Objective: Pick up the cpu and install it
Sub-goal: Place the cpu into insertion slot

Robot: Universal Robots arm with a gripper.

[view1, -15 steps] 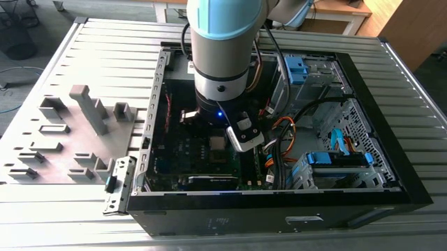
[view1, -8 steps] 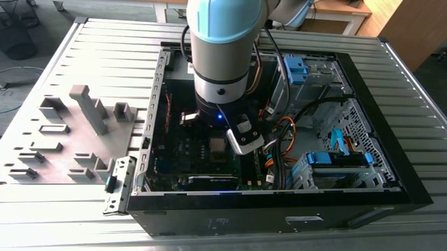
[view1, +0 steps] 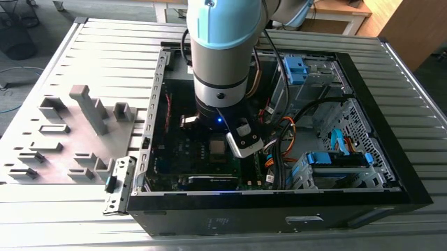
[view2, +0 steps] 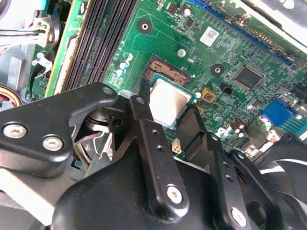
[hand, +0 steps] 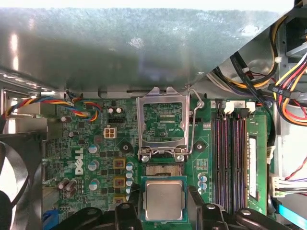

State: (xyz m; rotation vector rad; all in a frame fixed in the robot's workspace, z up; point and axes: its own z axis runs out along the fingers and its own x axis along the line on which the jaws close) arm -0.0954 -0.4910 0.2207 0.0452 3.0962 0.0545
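Note:
The cpu (hand: 164, 200), a small square chip with a silver-grey metal top on a green edge, sits between the two black fingers (hand: 125, 211) of my gripper (hand: 164, 213), which is shut on it. The chip hangs just beside the open socket (hand: 162, 170) on the green motherboard (hand: 86, 143), and the socket's metal load plate (hand: 162, 122) stands raised behind it. In the second wrist view the cpu (view2: 169, 103) overlaps one edge of the socket (view2: 165, 72), held by the gripper (view2: 168, 114). In the exterior view the arm (view1: 220, 63) reaches down into the open computer case (view1: 391, 172).
Dark memory slots (hand: 230, 158) run close beside the socket. Bundled cables (hand: 288, 72) hang past them. A fan (hand: 14, 177) sits at the board's other side, and a metal case wall (hand: 120, 43) rises behind the socket. Grey fixture blocks (view1: 77, 130) stand on the table at the exterior view's left.

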